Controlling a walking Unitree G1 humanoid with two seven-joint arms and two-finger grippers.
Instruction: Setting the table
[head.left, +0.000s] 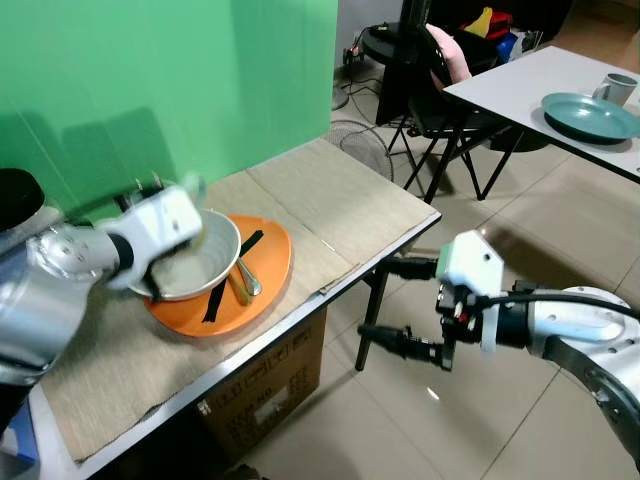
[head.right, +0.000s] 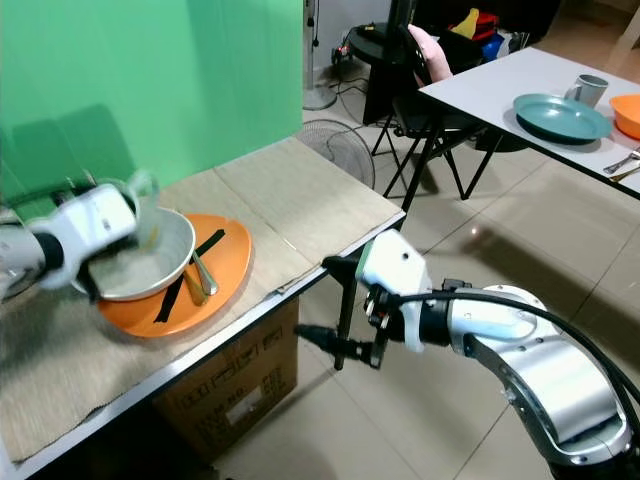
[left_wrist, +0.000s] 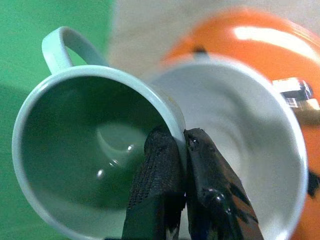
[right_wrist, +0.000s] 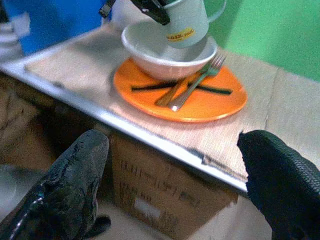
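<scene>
So the step here looks like the pickup stage: the left hand (left_wrist: 180, 165) has its two black fingers pinched on the rim of a pale green ceramic mug (left_wrist: 95, 150), one finger inside and one outside, holding it just above the white round bowl (right_wrist: 167, 55) that sits on the round orange plate (right_wrist: 210, 102). The mug looks tilted in the head views, a bit blurry there. Also on the plate, beside the bowl: a metal fork (right_wrist: 197, 82), what looks like a gold-toned spoon (head.left: 247, 280), and a strip of black tape (right_wrist: 150, 87) lying flat. All of that is on the near desk (head.left: 340, 205) with the beige cloth mat, in front of a green screen (head.left: 170, 80). The right hand (head.left: 400, 305) hangs off the desk edge over the tiled floor, fingers spread wide, holding nothing. There's a second white desk (head.left: 530, 80) further off with a teal plate (head.left: 588, 115) and a grey mug (head.left: 619, 88) already laid out, so my guess is the green mug goes over there. Next move probably calls for lifting it clear of the bowl without clipping it, then carrying it level; a rim pinch like that seems easy to slip.
</scene>
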